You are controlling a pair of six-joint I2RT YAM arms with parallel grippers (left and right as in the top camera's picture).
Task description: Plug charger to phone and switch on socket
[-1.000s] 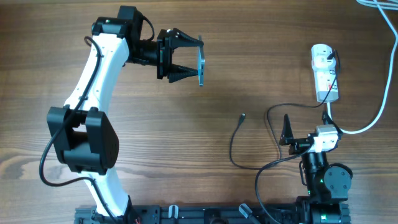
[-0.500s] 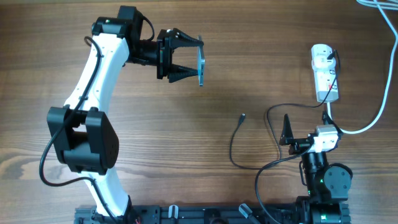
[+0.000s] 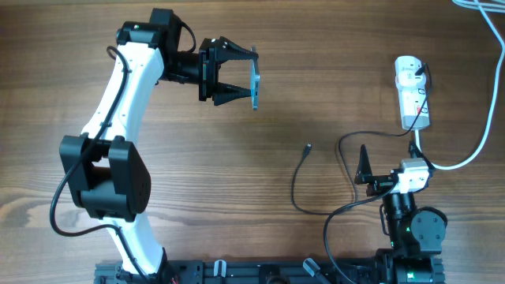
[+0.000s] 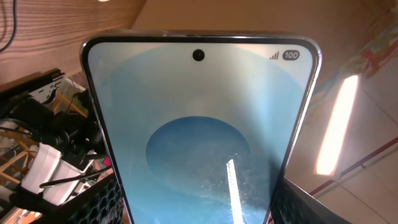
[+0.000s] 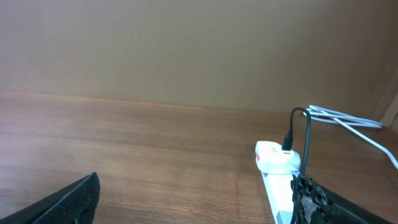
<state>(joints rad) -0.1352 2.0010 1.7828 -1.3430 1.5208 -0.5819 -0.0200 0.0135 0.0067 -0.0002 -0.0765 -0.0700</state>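
My left gripper [image 3: 251, 76] is shut on the phone [image 3: 256, 82], holding it on edge above the table at the upper middle. In the left wrist view the phone's cyan screen [image 4: 199, 124] fills the frame between my fingers. The charger, a thin black cable [image 3: 296, 185], loops across the table and its small connector tip [image 3: 308, 147] lies free near the centre right. The socket, a white power strip [image 3: 412, 92] with a black plug in it, lies at the right; it also shows in the right wrist view [image 5: 278, 163]. My right gripper [image 3: 364, 167] is open and empty, low at the right, below the socket.
The socket's white cord [image 3: 481, 142] curves along the right edge. Thicker black arm cables [image 3: 339, 217] run near the right arm's base. A black rail [image 3: 252, 272] lines the front edge of the wooden table [image 3: 197, 181].
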